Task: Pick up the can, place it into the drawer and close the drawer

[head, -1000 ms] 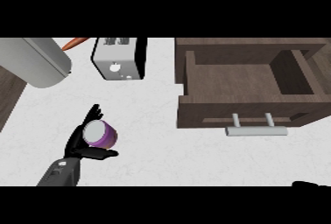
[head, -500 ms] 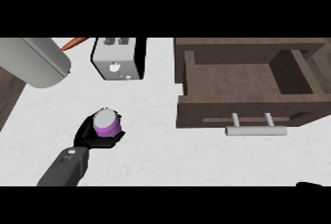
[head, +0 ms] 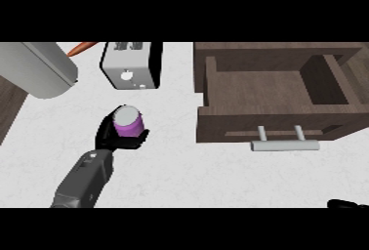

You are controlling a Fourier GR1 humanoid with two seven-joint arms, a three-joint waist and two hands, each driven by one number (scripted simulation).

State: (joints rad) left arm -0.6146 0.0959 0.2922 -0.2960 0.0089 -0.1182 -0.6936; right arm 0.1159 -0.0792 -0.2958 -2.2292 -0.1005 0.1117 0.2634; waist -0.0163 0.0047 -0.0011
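A purple can (head: pixel 130 123) with a silver top sits in my left hand (head: pixel 112 138), whose fingers and thumb curl round its sides. It is held above the white counter, left of the drawer. The dark wooden drawer (head: pixel 216 95) stands pulled open at the right, with nothing inside it and a silver handle (head: pixel 284 145) on its front. Of my right hand (head: pixel 349 204) only a black tip shows at the lower right edge; its fingers are hidden.
A silver toaster (head: pixel 130 66) stands at the back, just beyond the can. A large grey pot or lid (head: pixel 36 68) with a copper handle (head: pixel 81 49) lies at the back left. A dark counter edge (head: pixel 9 110) runs along the far left.
My left hand has closed round the can and carried it up and to the right, toward the toaster and drawer. The drawer has not moved.
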